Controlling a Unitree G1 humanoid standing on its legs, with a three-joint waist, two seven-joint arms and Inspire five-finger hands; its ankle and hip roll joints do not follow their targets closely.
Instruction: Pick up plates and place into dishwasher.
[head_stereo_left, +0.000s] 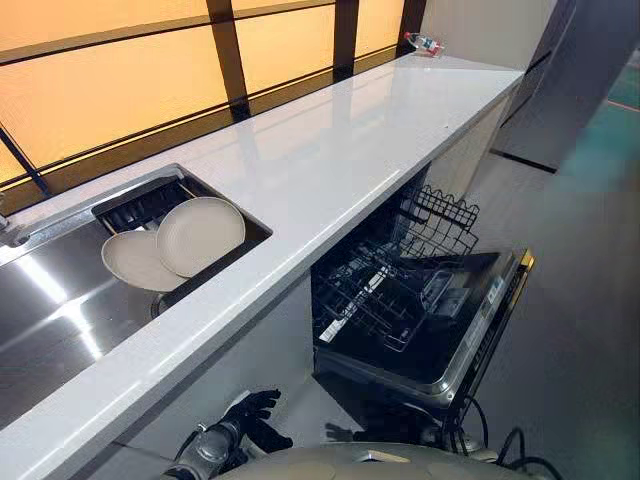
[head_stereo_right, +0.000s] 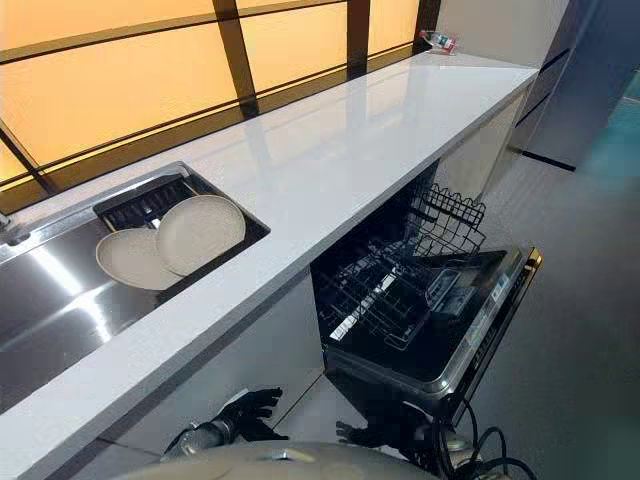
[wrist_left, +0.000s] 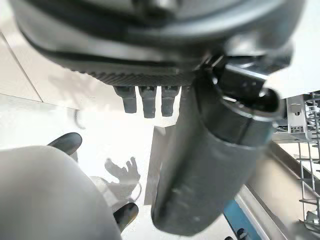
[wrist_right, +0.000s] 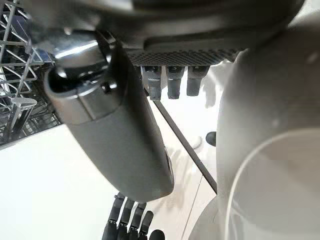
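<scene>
Two pale plates (head_stereo_left: 200, 233) in one sink (head_stereo_left: 50, 300), one open dishwasher (head_stereo_left: 455, 325) — left hand (head_stereo_left: 255, 410), right hand (head_stereo_right: 358, 434) — both slack-fingered, empty

A long white countertop (head_stereo_left: 330, 160) runs away along a wall of windows (head_stereo_left: 120, 90); its glossy top mirrors the panes in pale streaks. The glass glows a flat amber, split by dark frame bars (head_stereo_left: 228, 55); nothing outside can be made out. A steel sink (head_stereo_left: 40, 330) is set into the near end of the counter, with bright glare across its drainer. A small clear and red object (head_stereo_left: 423, 43) lies at the far end, too small to identify. Plain white cabinet fronts (head_stereo_right: 250, 350) stand under the counter; the floor (head_stereo_left: 590, 330) is grey, turning teal (head_stereo_left: 625, 95) beyond a tall grey cabinet (head_stereo_left: 575, 80).
</scene>
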